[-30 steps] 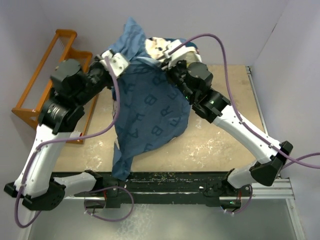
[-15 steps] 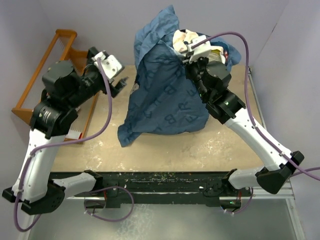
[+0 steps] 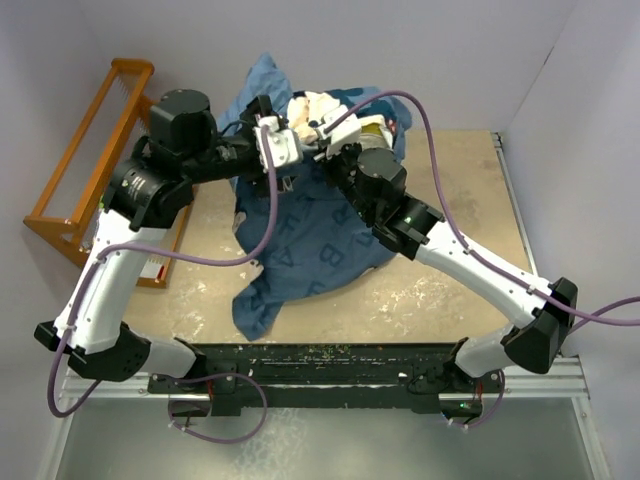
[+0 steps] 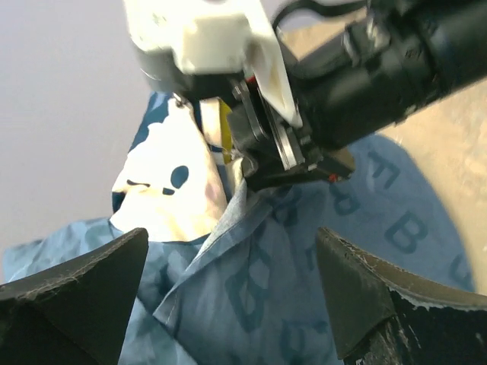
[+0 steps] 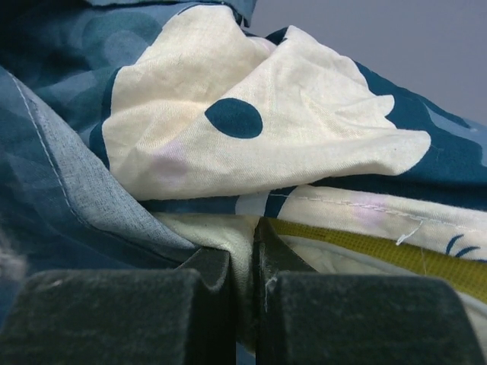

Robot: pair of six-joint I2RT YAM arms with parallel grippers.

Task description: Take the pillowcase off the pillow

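Observation:
The slate-blue lettered pillowcase (image 3: 300, 240) hangs bunched over the pillow and trails down to the table's front. Only the pillow's cream top (image 3: 318, 105) peeks out at the back. My right gripper (image 3: 327, 152) is shut on the pillow's cream corner (image 5: 242, 245), just beside its yellow edge (image 5: 365, 247). A white mouse-face patch of the pillowcase (image 5: 251, 122) lies folded over it. My left gripper (image 3: 277, 162) hovers right next to the right one, open wide. Its fingers (image 4: 76, 293) straddle a loose hem of the pillowcase (image 4: 251, 266) without touching it.
An orange wooden rack (image 3: 90, 150) leans at the table's left edge. Purple cables (image 3: 435, 110) loop over both arms. Bare tan table (image 3: 460, 190) shows to the right of the fabric, with walls close behind and at both sides.
My left gripper let go of the pillowcase, opened, swung out left, then came back beside the right gripper. The right gripper swung the pillow right and brought it back lower, still shut.

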